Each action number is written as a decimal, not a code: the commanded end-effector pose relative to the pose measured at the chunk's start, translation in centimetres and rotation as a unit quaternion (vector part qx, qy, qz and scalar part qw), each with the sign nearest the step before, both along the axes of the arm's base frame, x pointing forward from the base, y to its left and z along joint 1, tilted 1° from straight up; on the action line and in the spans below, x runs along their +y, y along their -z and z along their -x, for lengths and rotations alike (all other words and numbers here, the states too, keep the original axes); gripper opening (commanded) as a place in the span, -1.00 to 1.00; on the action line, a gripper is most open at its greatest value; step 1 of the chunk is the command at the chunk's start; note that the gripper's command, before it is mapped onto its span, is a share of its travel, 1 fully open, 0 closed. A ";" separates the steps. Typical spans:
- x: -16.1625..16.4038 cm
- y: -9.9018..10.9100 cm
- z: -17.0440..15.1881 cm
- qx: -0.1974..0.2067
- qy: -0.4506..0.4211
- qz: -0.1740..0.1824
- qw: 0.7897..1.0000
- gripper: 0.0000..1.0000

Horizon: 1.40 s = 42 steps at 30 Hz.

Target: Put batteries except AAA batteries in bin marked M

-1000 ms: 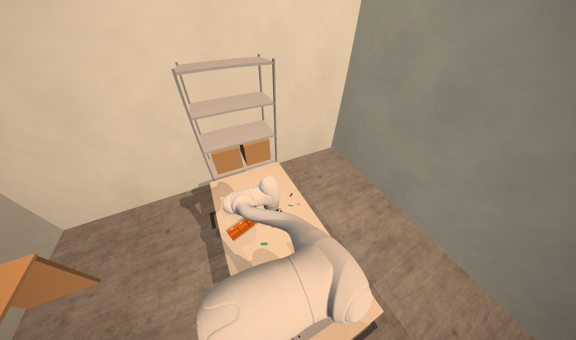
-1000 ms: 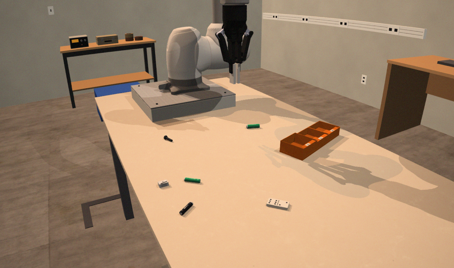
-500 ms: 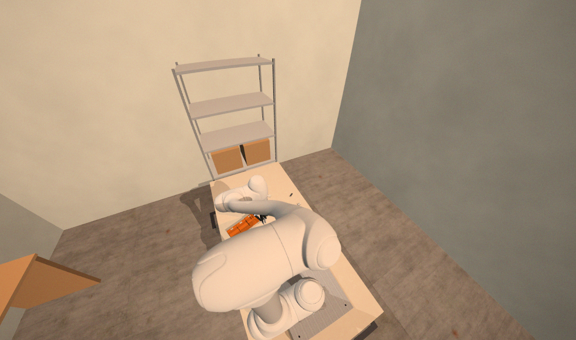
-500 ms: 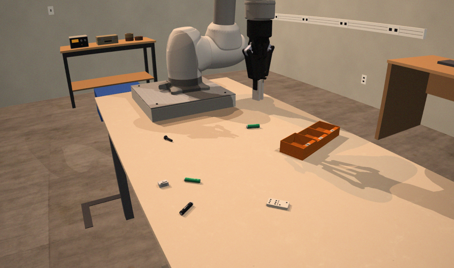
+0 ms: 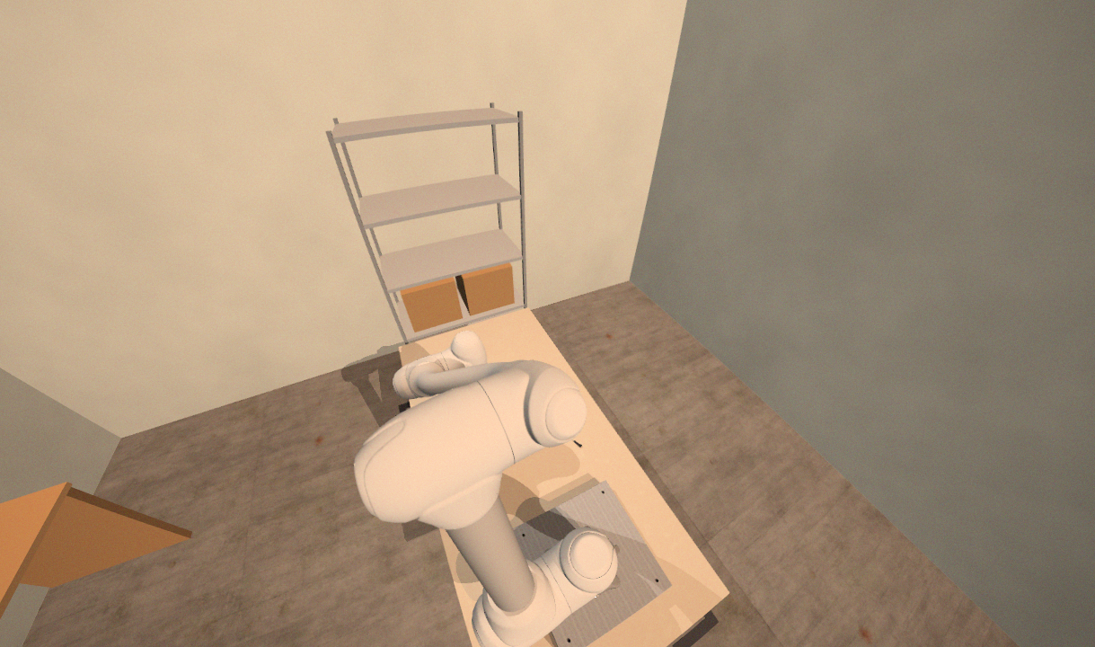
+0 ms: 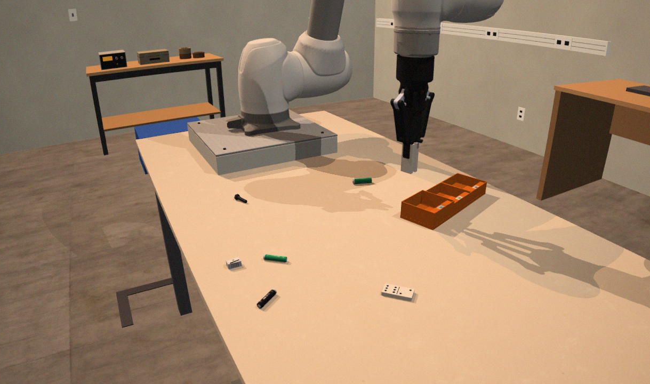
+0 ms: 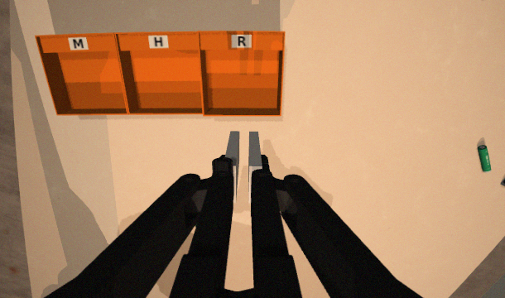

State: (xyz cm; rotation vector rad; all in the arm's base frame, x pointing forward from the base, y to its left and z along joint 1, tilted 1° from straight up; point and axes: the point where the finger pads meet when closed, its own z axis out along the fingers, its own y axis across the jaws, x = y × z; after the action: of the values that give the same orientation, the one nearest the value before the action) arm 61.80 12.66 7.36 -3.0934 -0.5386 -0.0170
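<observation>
The orange three-part bin [image 6: 443, 199] stands on the table. In the wrist view its parts are marked M [image 7: 84, 74], H [image 7: 159, 74] and R [image 7: 242, 74], and all three look empty. My gripper [image 6: 409, 162] hangs above the table just short of the R part, with its fingers slightly apart, holding nothing. One green battery [image 6: 362, 180] lies to the left of the gripper. Another green battery [image 6: 274, 258] lies near the table's left edge and also shows in the wrist view [image 7: 483, 157]. A black battery [image 6: 265, 298] lies in front of it.
A small grey ribbed part [image 6: 233, 262] lies beside the second green battery. A small black piece [image 6: 240, 198] lies near the left edge and a white domino [image 6: 397, 291] lies nearer the front. The arm's grey base plate [image 6: 262, 143] is at the far end.
</observation>
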 end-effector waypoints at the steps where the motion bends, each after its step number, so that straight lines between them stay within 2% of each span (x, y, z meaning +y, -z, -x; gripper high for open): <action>1: 1.5 1.4 -2.5 0.000 0.000 0.000 1.000 -0.70; 5: 2.8 2.5 -4.6 0.000 0.000 0.000 1.000 -0.70; 13: 2.8 2.8 -4.6 0.000 0.000 0.000 1.000 -0.70; 28: 2.8 6.8 -4.6 0.000 0.000 0.000 1.000 -0.70; 34: 2.8 7.8 -4.7 0.000 0.000 0.000 1.000 -0.70; 42: 2.8 7.8 -4.7 0.000 0.000 0.000 1.000 -0.70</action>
State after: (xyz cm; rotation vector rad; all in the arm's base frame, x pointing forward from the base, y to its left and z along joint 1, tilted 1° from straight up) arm 66.46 15.47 -0.40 -3.0938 -0.5383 -0.0165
